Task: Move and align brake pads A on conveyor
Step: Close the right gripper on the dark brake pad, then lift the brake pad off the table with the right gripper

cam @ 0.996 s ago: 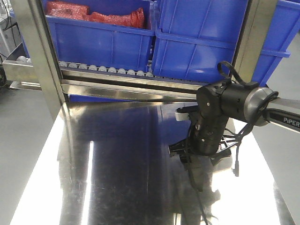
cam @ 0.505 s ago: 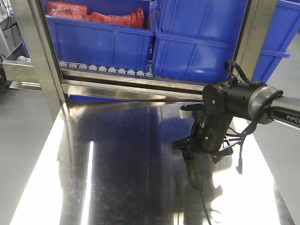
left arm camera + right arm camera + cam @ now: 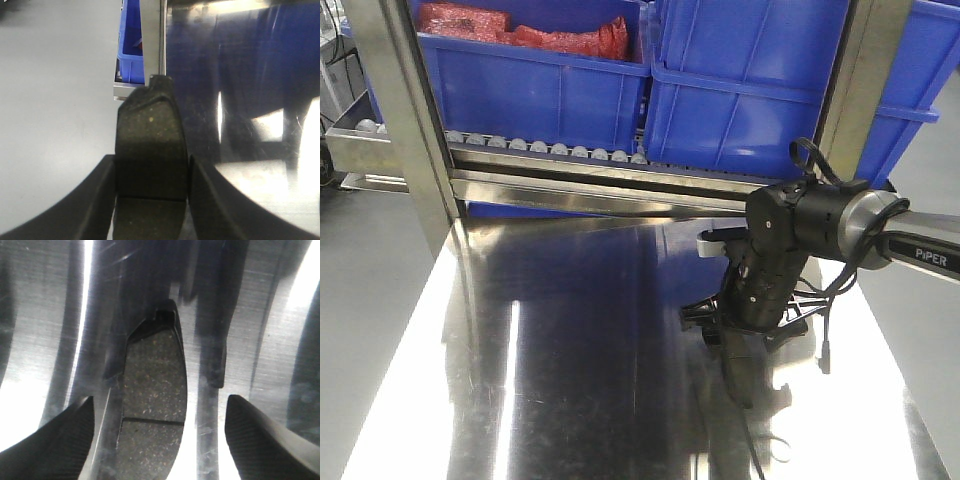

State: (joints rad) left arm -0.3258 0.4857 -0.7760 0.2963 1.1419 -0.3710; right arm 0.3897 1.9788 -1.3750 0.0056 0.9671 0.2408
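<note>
Right jaws: spread wide and gripping nothing, pointed down at the bench (image 3: 570, 380) from the right arm (image 3: 820, 225)
Loose brake pad (image 3: 150, 385): flat on the bench, roughly central in the gap between the right jaws, touching neither
Long axis: runs along that gap, tab end away from the wrist camera, cross groove square to it; closing would bear on the 2 long sides
Left jaws: clenched on the clamped brake pad (image 3: 150, 140) across its width, tab end outward
Clamped pad position: about over 1 edge of the bench, grey floor (image 3: 50, 100) to the side; height above the bench cannot be told
Nearer arm: right, directly above the loose pad; the left arm is outside the front view
Surface: polished steel with mirror reflections, judged slippery; a pad touched by 1 jaw first may skate or turn
Room: blue bins (image 3: 540, 90) and roller rail (image 3: 540, 148) line the bench's far edge, well apart from the loose pad
Conveyor: rollers along the bench's far edge; direction of carry cannot be told
</note>
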